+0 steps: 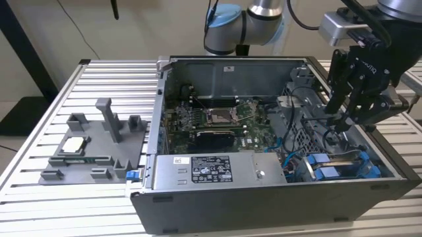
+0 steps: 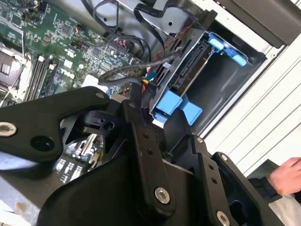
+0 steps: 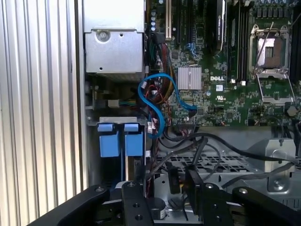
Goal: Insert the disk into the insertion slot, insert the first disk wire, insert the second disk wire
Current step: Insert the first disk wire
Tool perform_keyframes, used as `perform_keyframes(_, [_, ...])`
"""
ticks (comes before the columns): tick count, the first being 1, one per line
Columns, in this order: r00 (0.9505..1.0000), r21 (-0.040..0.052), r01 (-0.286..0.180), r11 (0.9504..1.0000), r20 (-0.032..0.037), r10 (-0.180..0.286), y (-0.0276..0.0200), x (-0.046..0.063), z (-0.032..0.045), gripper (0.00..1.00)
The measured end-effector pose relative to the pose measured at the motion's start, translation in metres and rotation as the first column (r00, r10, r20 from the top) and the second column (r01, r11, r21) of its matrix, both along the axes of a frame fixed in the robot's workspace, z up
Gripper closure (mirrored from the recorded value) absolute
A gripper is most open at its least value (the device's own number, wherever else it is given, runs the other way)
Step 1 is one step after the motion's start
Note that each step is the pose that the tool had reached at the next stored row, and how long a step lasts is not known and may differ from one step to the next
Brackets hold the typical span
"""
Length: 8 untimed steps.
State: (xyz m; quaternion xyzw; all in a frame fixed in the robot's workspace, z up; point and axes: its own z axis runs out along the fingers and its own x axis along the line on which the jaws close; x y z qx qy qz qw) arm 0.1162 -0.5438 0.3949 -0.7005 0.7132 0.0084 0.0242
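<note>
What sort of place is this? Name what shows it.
Likely a robotics lab bench for computer assembly: an open computer case lies on a slatted metal table, a grey fixture tray beside it, and the gripper hangs inside the case.

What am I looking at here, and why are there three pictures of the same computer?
A robot arm with a black pincer reaches into an open computer case on a slatted metal table. One camera stands off the arm; two ride near its wrist, looking past the pincer. The pincer hangs beside the grey drive cage, among black cables. Two blue-fronted drive carriers sit side by side near the case's corner. A grey parts tray lies beside the case.
</note>
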Motion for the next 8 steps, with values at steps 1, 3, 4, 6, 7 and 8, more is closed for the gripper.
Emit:
perform_keyframes(1, [1.0000, 0.0010, 0.000, 1.0000, 0.0043, 0.000, 0.0002, 0.0000, -0.0009, 0.53])
perform_keyframes(3, [0.9999, 0.0025, 0.000, 1.0000, 0.0115, 0.000, 0.0007, -0.0004, -0.0027, 0.53])
perform_keyframes(4, [0.9999, 0.0033, 0.000, 1.0000, 0.0142, 0.000, 0.0011, -0.0006, -0.0034, 0.53])
perform_keyframes(6, [0.9999, 0.0041, 0.000, 1.0000, 0.0161, 0.000, 0.0016, -0.0010, -0.0039, 0.53])
perform_keyframes(7, [0.9999, 0.0043, 0.000, 1.0000, 0.0164, 0.000, 0.0019, -0.0011, -0.0040, 0.53])
perform_keyframes(8, [0.9999, 0.0045, 0.000, 1.0000, 0.0168, 0.000, 0.0021, -0.0014, -0.0041, 0.55])
